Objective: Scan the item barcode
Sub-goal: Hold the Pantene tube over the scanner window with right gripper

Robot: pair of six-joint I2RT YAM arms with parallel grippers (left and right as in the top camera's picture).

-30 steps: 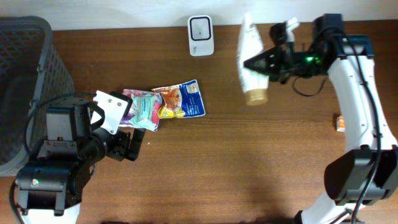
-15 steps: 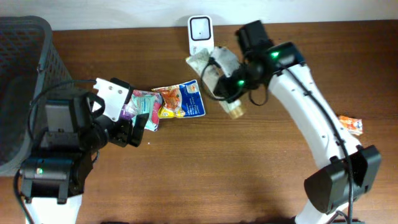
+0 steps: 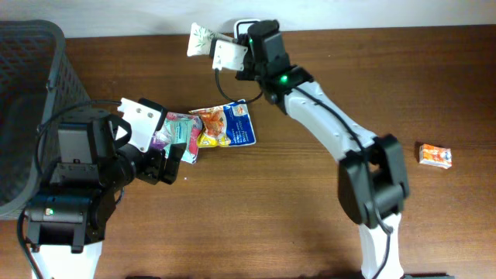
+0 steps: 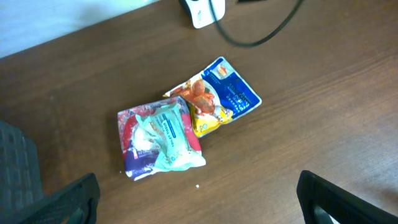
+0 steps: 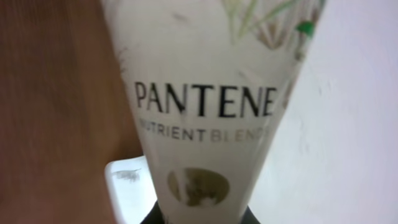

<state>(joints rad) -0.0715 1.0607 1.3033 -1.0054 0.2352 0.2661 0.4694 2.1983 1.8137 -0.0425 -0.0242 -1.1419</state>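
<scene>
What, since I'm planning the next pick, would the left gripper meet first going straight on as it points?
Probably the teal-and-pink packet just ahead of the left gripper, touching the blue pouch; depth is unclear, so it might reach the table first.

A: Surface?
B: Brown wooden table [image 3: 310,217]. Blue pouch [image 3: 230,124] and teal pack [image 3: 177,136] touching, left of centre. Small orange box [image 3: 435,155] far right.
A: Back edge?
B: White scanner [image 4: 202,11]. Dark basket [image 3: 31,85] far left, possibly beside the table rather than on it.
</scene>
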